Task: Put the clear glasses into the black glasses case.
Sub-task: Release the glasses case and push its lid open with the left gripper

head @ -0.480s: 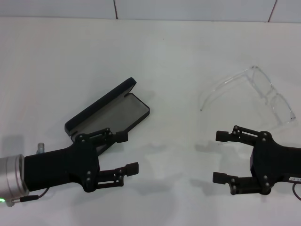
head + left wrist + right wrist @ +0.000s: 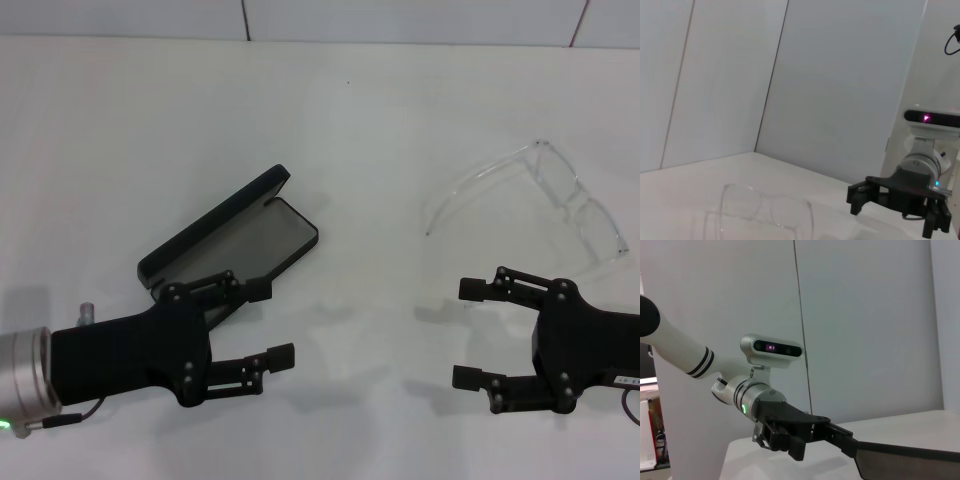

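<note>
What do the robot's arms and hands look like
Both the left hand and right hand are matte black, built of skeletal linkage fingers with visible pivot screws and blocky tips. The left one joins a silver metal wrist cuff with a green light and a thin cable. The arm links are glossy white with black rings, each wrist carrying a silver camera bar.

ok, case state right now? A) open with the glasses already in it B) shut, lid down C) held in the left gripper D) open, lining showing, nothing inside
D. The black glasses case lies open on the table with bare grey lining; the clear glasses sit apart on the robot's right, and both the left gripper and right gripper are open and hold nothing.
</note>
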Controlling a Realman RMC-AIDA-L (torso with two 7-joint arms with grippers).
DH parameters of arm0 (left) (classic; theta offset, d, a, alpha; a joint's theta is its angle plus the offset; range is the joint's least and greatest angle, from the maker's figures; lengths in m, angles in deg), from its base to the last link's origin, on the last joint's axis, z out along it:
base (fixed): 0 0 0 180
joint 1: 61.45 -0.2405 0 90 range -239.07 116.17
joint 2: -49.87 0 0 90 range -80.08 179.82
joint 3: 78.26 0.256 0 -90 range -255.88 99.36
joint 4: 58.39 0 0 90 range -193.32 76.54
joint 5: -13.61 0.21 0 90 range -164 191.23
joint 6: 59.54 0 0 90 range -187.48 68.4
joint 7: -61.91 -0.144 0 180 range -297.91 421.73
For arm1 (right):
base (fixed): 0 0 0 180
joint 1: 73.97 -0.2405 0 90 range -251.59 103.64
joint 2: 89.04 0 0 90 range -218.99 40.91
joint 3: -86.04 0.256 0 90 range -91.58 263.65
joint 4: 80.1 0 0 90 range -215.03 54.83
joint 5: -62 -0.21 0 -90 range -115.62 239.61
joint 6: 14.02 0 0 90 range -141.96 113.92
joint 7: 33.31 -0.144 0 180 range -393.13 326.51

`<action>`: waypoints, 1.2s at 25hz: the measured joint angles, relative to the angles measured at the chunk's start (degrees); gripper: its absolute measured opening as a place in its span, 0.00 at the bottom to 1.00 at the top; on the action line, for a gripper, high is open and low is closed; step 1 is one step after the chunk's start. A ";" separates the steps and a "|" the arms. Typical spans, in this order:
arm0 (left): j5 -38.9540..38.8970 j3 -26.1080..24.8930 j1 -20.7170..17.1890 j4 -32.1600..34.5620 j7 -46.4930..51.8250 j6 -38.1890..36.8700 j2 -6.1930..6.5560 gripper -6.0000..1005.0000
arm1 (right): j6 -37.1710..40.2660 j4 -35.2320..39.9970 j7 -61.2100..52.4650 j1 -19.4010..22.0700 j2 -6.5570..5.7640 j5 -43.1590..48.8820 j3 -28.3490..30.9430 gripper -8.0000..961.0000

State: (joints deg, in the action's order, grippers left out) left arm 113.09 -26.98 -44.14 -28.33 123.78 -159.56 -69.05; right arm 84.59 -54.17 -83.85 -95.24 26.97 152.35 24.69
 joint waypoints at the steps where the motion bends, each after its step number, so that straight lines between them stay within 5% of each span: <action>1: -0.12 -0.06 0.01 0.00 0.00 0.00 0.00 0.81 | 0.00 0.00 0.00 0.00 0.00 0.00 0.01 0.91; 6: -4.45 -1.59 0.17 0.37 1.81 -0.41 0.04 0.81 | 0.02 0.00 0.00 -0.03 0.00 -0.50 0.25 0.91; 11: -8.02 -2.44 0.48 7.55 14.22 0.70 0.56 0.81 | 0.20 0.00 0.03 0.27 -0.26 -2.05 0.64 0.91; 16: -3.20 -3.16 2.24 26.36 37.93 7.74 0.86 0.81 | 0.08 0.01 0.81 0.30 -0.47 -2.86 1.46 0.91; 23: 18.90 -0.60 8.56 52.68 65.52 9.51 0.27 0.81 | 0.00 0.00 2.03 0.38 -0.54 -2.96 3.34 0.91; 27: 36.14 9.82 13.01 62.88 80.56 6.66 1.33 0.81 | 0.10 0.00 2.10 0.43 -0.53 -3.51 3.52 0.91; 30: 50.77 19.97 15.76 67.18 88.90 5.05 0.79 0.81 | 0.12 0.00 2.13 0.58 -0.53 -3.63 4.02 0.91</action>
State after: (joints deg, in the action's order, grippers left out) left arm 163.86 -7.01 -28.38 38.85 212.68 -154.51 -68.26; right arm 84.71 -54.17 -81.71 -94.66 26.44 148.72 28.71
